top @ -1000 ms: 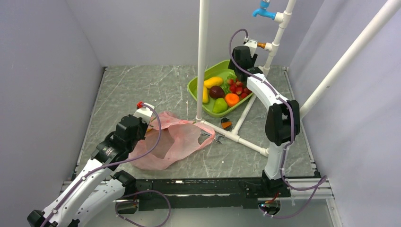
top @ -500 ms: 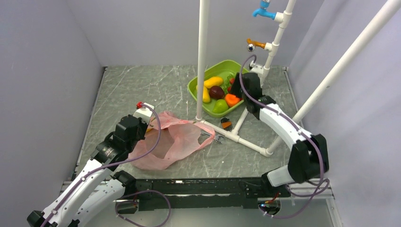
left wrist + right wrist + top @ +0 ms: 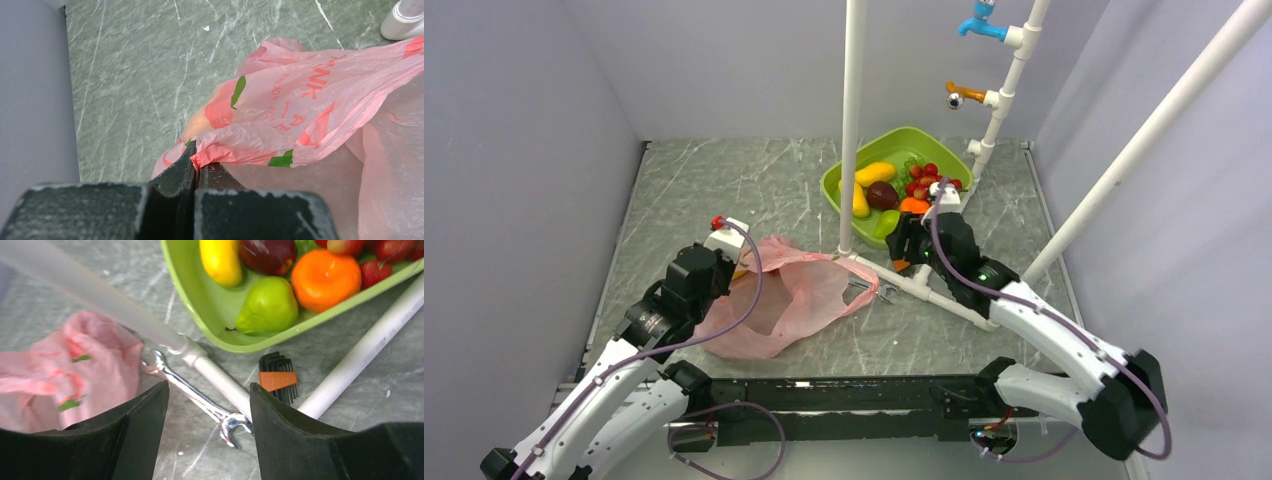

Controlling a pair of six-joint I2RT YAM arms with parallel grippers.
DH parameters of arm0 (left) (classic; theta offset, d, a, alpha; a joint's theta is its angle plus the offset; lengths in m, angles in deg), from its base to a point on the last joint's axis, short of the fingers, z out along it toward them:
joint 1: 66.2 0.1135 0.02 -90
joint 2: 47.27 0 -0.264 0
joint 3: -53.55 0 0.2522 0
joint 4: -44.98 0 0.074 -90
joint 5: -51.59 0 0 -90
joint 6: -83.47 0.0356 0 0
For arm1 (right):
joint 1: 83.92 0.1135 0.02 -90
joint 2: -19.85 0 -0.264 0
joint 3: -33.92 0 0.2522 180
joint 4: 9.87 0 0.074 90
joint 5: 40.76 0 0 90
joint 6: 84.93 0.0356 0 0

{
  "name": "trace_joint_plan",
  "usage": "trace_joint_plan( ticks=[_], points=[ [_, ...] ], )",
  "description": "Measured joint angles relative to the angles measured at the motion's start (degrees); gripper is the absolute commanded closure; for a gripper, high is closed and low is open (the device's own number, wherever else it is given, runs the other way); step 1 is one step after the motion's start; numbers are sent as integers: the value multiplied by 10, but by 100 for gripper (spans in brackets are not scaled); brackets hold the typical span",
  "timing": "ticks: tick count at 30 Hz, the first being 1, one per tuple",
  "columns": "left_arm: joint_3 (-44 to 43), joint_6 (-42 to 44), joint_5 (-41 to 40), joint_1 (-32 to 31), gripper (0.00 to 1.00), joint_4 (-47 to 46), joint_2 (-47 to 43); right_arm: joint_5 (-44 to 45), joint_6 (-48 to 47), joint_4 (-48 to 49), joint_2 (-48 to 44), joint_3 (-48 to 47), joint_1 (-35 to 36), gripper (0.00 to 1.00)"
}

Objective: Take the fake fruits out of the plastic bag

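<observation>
The pink plastic bag (image 3: 789, 300) lies crumpled at the table's near left, its mouth facing right. My left gripper (image 3: 196, 159) is shut on a bunched edge of the plastic bag (image 3: 300, 95); an orange-yellow shape (image 3: 197, 122) shows through the film beside it. Fake fruits lie in the green tub (image 3: 832, 190): a green pear (image 3: 267, 305), a yellow banana (image 3: 220, 260) and a red grape cluster (image 3: 927, 178). My right gripper (image 3: 209, 387) hangs open and empty above the pipe base, between tub and bag, also seen from above (image 3: 902, 250).
The tub also holds an orange fruit (image 3: 325, 277), a dark maroon fruit (image 3: 265, 252) and a yellow mango (image 3: 875, 173). A steel wrench (image 3: 200, 397) and an orange hex-key set (image 3: 278, 377) lie by the white pipe frame (image 3: 852, 120). Grey walls enclose the table.
My right arm has drawn back from over the tub toward the near side, its open gripper now facing the wrench and bag. The left gripper keeps its hold on the bag.
</observation>
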State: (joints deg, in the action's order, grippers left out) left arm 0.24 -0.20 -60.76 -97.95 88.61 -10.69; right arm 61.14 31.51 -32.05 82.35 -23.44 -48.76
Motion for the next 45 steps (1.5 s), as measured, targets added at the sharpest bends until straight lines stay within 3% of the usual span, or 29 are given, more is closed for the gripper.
trace_joint_plan(
  ticks=[7, 12, 20, 26, 35, 45],
  points=[
    [0, 0, 0, 0, 100, 0, -4, -24, -17, 19, -173, 18, 80, 31],
    [0, 0, 0, 0, 100, 0, -5, -69, -30, 64, -182, 19, 155, 36],
    [0, -1, 0, 0, 100, 3, -2, -73, -45, 104, 6, -18, 305, 45],
    [0, -1, 0, 0, 100, 4, -7, -6, -97, 130, 163, -73, 390, 53],
    [0, -1, -1, 0, 100, 4, -16, 123, -181, 190, 367, -195, 393, 57],
    [0, 0, -34, 9, 100, 2, -23, 170, -266, 234, 524, -301, 383, 53]
  ],
)
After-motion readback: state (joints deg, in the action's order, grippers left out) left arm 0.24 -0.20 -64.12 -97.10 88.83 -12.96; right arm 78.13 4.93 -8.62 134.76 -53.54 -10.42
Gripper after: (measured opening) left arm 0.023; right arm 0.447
